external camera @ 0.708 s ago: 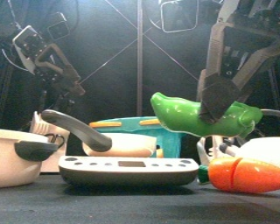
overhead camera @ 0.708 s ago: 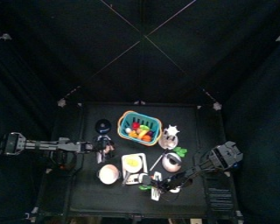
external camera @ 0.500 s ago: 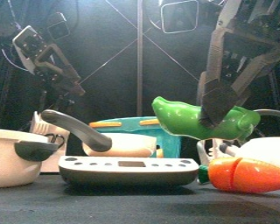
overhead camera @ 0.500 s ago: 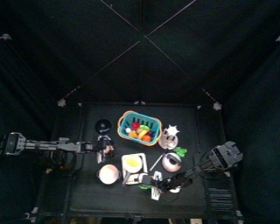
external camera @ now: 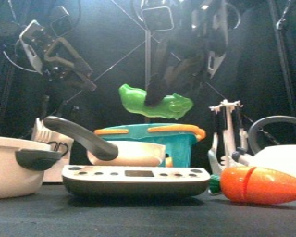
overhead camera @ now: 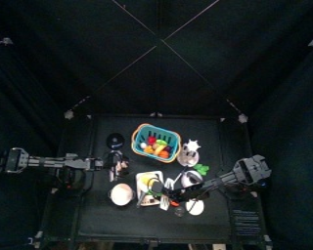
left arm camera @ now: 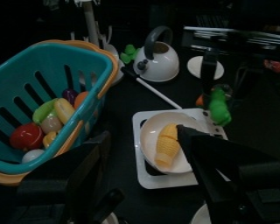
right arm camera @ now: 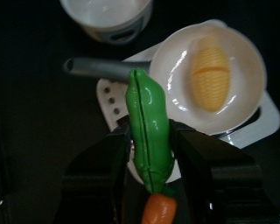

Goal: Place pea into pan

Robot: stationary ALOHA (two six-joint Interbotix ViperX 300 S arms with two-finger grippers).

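Note:
The pea (external camera: 154, 100), a bright green pod, hangs in my right gripper (external camera: 178, 81), which is shut on it above the table. In the right wrist view the pea (right arm camera: 146, 129) sits between the jaws of the right gripper (right arm camera: 149, 156), beside the white pan (right arm camera: 238, 42) that holds a yellow corn piece. The pan (external camera: 136, 153) has a dark grey handle (external camera: 79, 132). The left wrist view shows the pea (left arm camera: 220, 107) just past the pan (left arm camera: 185, 123). My left gripper (left arm camera: 154, 188) is open and empty, near the teal basket (left arm camera: 49, 96).
A white bowl (external camera: 12, 167) stands front left, a grey scale-like slab (external camera: 138, 181) under the pan, and a carrot (external camera: 268, 185) front right. A kettle (left arm camera: 161, 61) stands to the right of the pan. The basket (overhead camera: 154, 144) holds mixed fruits.
My right gripper has carried the pea to the left and a little upward, from above the carrot toward the pan. The left arm has not moved.

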